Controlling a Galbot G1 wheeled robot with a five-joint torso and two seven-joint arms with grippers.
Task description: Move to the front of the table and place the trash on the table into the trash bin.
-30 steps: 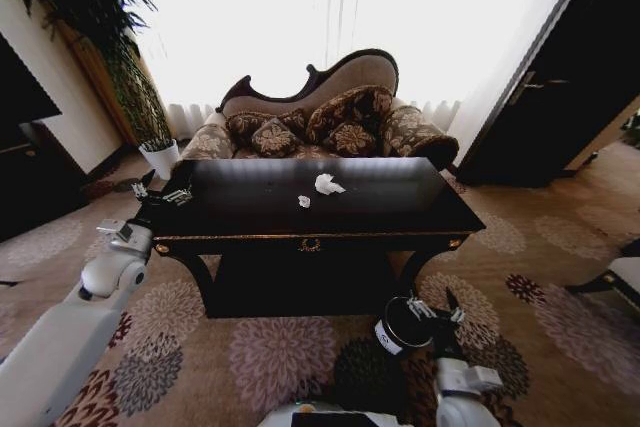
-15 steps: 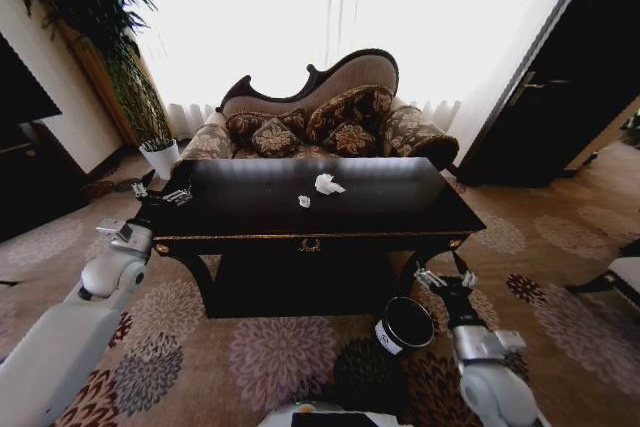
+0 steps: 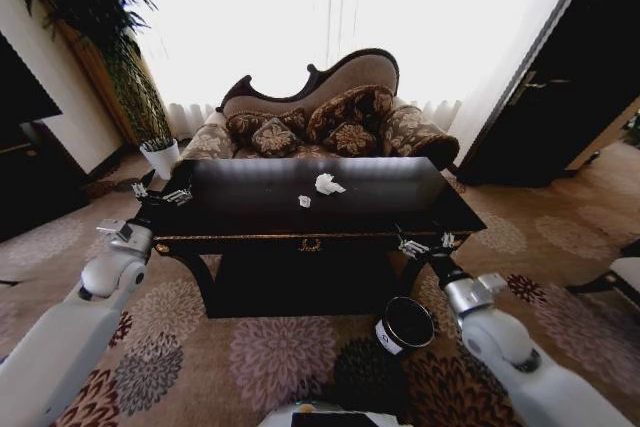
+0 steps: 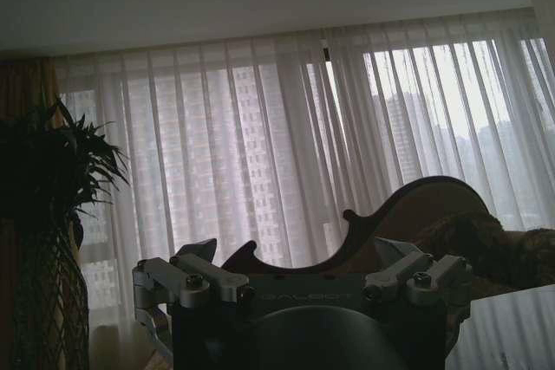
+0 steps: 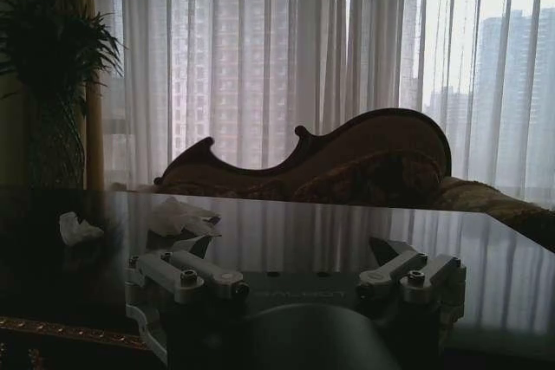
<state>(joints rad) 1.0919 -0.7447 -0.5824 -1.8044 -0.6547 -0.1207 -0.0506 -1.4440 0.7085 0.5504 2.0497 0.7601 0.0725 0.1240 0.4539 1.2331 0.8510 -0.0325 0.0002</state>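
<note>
Head view: table [image 3: 250, 222] straight ahead, glossy black, sofa [image 3: 330, 112] behind. Two paper wads on the top, larger one [image 3: 327, 184] toward the back, smaller one [image 3: 304, 201] just in front of it and near the middle. Trash bin [image 3: 404, 324] on the carpet below the table's front right corner, mouth open upward. Right gripper [image 3: 426, 244] at the front edge of the table near that corner, fingers spread wide, nothing between them. Left gripper [image 3: 160, 193] parked at the table's left end, fingers apart, empty.

Left wrist view: curtains, plant [image 4: 52, 214], back of the sofa; fingers spread wide in the foreground.

Right wrist view: looks low across the tabletop, both wads ahead and off to one side, well apart from the open fingers.

Step in hand, as judged: reach for a wad with the right arm. To do well: lift clear of the table edge first, centre over the nearer small wad, keep fingers wide until both straddle it, descend gently to avoid scraping the gloss, close fully since paper compresses.
</note>
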